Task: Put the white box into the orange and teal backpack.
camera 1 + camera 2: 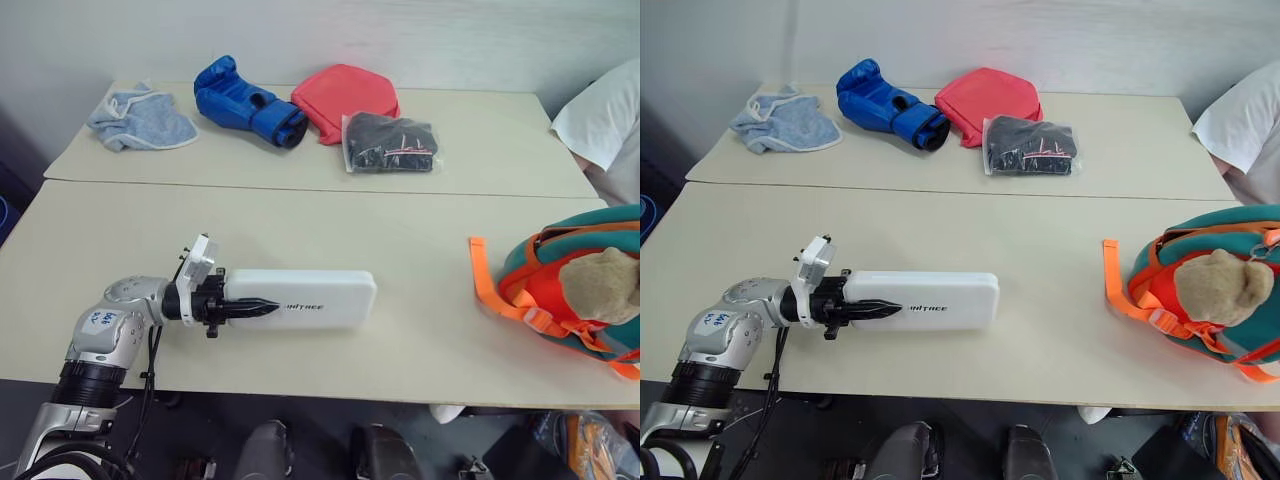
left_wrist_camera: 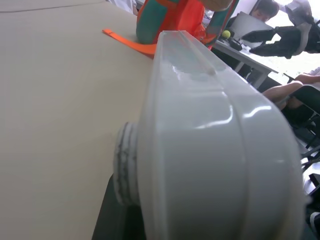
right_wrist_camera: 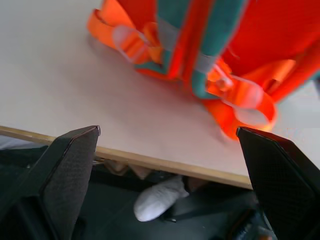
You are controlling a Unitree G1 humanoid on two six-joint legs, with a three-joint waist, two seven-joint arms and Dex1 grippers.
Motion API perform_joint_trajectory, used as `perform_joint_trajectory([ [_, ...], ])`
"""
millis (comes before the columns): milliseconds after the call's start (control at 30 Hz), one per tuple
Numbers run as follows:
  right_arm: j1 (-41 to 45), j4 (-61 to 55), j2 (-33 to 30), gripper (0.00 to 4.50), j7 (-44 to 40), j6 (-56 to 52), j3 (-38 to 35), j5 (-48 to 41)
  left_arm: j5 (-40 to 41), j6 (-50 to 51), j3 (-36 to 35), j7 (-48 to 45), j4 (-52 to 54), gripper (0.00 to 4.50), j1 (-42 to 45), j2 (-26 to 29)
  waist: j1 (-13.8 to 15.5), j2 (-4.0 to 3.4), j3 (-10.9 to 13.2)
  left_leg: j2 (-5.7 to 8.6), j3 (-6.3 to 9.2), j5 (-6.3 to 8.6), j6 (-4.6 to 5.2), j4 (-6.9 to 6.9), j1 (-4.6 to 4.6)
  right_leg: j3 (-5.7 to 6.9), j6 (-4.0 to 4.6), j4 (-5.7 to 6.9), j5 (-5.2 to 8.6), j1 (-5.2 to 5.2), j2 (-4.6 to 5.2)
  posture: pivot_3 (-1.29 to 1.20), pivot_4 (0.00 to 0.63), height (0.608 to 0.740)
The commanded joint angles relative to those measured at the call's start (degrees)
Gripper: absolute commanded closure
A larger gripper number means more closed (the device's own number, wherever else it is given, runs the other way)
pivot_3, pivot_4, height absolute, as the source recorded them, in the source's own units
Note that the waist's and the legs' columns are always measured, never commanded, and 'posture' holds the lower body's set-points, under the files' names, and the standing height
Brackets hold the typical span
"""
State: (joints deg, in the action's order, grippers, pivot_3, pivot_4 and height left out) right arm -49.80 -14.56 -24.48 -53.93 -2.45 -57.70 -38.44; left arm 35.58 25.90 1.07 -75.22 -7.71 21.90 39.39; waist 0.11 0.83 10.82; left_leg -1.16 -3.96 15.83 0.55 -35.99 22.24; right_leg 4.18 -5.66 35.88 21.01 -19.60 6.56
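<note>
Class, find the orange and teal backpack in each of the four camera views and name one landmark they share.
Left eye view: orange and teal backpack at right edge.
Right eye view: right edge.
Left wrist view: beyond the white box.
Right wrist view: ahead, above table edge.
Shared landmark: its orange strap.

The bench (image 1: 420, 250) is viewed from above and in front by both head cameras, sharing nearly the same scene. The white box (image 2: 210, 150) is seen very close by the left wrist camera; the orange and teal backpack (image 3: 200, 45) is faced closely by the right.

far table: blue boxing glove (image 1: 245, 103) | red fabric (image 1: 345, 97) | blue cloth (image 1: 142, 118)
</note>
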Motion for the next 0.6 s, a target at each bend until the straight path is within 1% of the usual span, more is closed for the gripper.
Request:
perform_joint_trajectory([
  [33,6.01,5.09,-6.61,0.04,1.42,0.59,-3.36,-1.79,-0.64,-1.71,-0.47,-2.32,-0.36,3.29,1.26,-0.67,-0.46,-0.02,0.01,0.01,-0.01,0.04,-0.05,-0.01,0.0,-0.02,0.04,-0.01,-0.03,0.0,0.03,0.0,0.15,0.74],
  [100,11.18,7.8,-11.29,0.04,0.87,0.01,-1.36,-0.94,-1.02,-1.83,-0.48,-2.62,-0.75,3.29,1.89,-1.24,-0.78,-0.03,0.01,0.0,-0.03,0.01,0.01,-0.04,-0.04,-0.03,0.05,0.0,-0.04,0.02,0.03,0.0,0.15,0.74],
  [133,12.8,8.61,-12.61,0.04,0.54,-0.34,-0.64,-0.72,-1.16,-1.78,-0.51,-2.67,-0.83,3.29,2.13,-1.48,-0.71,-0.07,0.02,0.01,-0.03,-0.04,0.09,-0.05,-0.04,-0.03,0.05,0.01,-0.05,0.01,0.03,0.0,0.15,0.74],
  [267,22.3,10.96,-19.08,0.04,-1.41,-3.49,6.39,-0.3,-0.78,-0.45,-1.02,-2.08,0.93,3.29,1.43,-2.21,-0.17,-0.12,0.05,-0.04,0.04,-0.18,-0.12,0.01,0.01,0.16,0.06,0.07,-0.04,-0.04,-0.05,0.0,0.15,0.74],
  [333,25.61,9.12,-20.77,0.04,-1.59,-6.46,9.07,-1.52,-0.6,0.19,-1.37,-1.64,2.15,3.29,0.74,-2.29,-0.12,-0.15,0.06,-0.04,0.03,-0.21,-0.15,-0.06,0.02,0.2,0.05,0.09,-0.03,-0.03,-0.08,0.0,0.15,0.74],
  [467,29.27,3.19,-22.3,0.04,-1.26,-11.74,12.37,-3.72,0.34,1.7,-3.24,0.66,5.49,3.29,-1.17,-2.47,0.12,-0.15,0.07,0.0,0.07,-0.23,-0.12,-0.19,0.08,0.25,-0.01,0.11,-0.06,0.02,-0.07,0.0,0.15,0.74],
  [567,29.84,-0.05,-22.47,0.66,-1.79,-14.43,13.31,-4.67,1.35,3.44,-4.75,2.29,7.51,3.29,-2.26,-2.32,0.01,-0.14,0.07,0.01,0.07,-0.24,-0.06,-0.22,0.07,0.22,-0.09,0.11,-0.1,0.05,-0.05,0.0,0.15,0.74],
  [600,29.94,-1.13,-22.28,0.99,-1.67,-15.32,13.73,-5.1,1.61,4.0,-5.24,2.77,8.11,3.29,-2.65,-2.24,0.01,-0.14,0.07,0.01,0.08,-0.23,-0.05,-0.22,0.07,0.22,-0.09,0.11,-0.1,0.07,-0.05,0.0,0.15,0.74],
])
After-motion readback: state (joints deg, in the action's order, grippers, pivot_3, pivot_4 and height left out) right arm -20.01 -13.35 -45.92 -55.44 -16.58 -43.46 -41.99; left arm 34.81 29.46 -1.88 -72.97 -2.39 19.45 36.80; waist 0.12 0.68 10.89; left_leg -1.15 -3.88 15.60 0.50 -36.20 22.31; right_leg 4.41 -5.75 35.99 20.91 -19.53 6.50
